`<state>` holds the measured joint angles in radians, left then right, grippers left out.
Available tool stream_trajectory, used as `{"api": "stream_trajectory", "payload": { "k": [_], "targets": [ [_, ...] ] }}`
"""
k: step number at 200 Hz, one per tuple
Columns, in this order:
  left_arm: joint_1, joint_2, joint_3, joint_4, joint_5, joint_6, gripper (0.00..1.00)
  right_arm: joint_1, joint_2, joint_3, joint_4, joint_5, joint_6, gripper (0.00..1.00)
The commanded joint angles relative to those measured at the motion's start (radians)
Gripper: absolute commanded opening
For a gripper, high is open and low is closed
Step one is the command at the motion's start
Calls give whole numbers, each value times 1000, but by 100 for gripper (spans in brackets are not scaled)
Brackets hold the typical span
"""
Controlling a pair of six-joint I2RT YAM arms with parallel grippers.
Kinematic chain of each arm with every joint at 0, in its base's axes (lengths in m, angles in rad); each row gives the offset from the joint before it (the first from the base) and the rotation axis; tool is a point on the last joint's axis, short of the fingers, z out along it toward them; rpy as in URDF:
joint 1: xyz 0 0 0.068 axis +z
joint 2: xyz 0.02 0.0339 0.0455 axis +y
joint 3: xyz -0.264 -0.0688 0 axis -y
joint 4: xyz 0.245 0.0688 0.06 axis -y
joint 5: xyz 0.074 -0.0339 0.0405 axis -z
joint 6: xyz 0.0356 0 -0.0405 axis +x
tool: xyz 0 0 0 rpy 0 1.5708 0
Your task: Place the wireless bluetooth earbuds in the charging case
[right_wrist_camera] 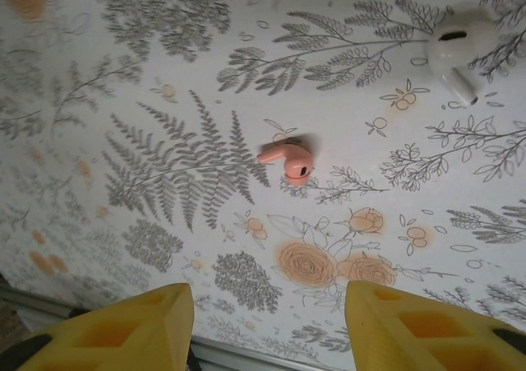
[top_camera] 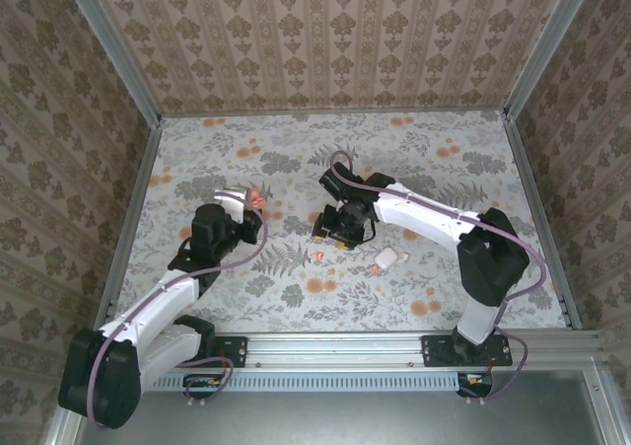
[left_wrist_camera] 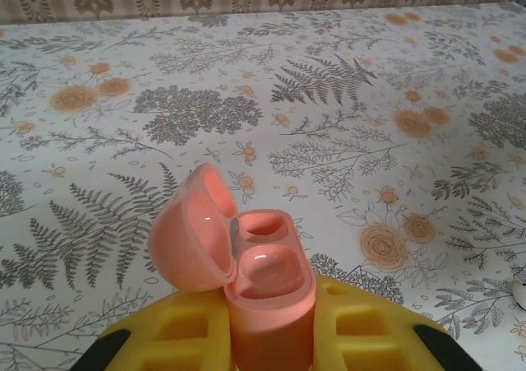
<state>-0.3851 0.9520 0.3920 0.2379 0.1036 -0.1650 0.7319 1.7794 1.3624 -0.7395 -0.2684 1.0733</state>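
**Top view.** The left arm (top_camera: 148, 317) reaches over the left part of the tabletop (top_camera: 197, 149). The left jaws are closed on a coral case (top_camera: 253, 200) with its lid raised. The right arm (top_camera: 434, 223) reaches toward the middle, and the right jaws hang above the tabletop. A coral earbud (top_camera: 318, 258) lies loose just in front of them. A white earbud (top_camera: 390, 259) lies near it, to the right. Both earbuds are well apart from the case.

**Left wrist view.** The left jaws pinch the coral case (left_wrist_camera: 271, 301) by its lower body. The lid (left_wrist_camera: 185, 235) is swung fully open to the left, exposing two wells. The far well looks empty to me. The near well is glossy, and I cannot tell whether an earbud sits in it.

**Right wrist view.** The right jaws are spread with nothing between them. The coral earbud (right_wrist_camera: 288, 159) lies on its side on the tabletop ahead of them, untouched. The white earbud (right_wrist_camera: 456, 46) lies farther off, toward the upper right.

**Progress.** The case is in hand and open, ready to receive. No earbud is gripped. I judge that the coral earbud is not yet picked up, carried across or seated in a free well, so the task is at an early stage.
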Motion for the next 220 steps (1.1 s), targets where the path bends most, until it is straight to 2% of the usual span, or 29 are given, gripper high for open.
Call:
{"api": "stream_trajectory", "payload": {
  "k": [1,72,151,220],
  "targets": [
    [25,-29,-7,-36,-11,-11,11,7,75,1,49,-25,87,52],
    [75,-51,-26,-53,13,-13,11,7,260,92,51,-33,1,50],
    [88,-73,-24,-81,11,-15,12,8,297,82,159,-67,9,43],
    [92,-75,-25,-89,10,-10,11,30,325,141,176,-104,-9,42]
  ]
}}
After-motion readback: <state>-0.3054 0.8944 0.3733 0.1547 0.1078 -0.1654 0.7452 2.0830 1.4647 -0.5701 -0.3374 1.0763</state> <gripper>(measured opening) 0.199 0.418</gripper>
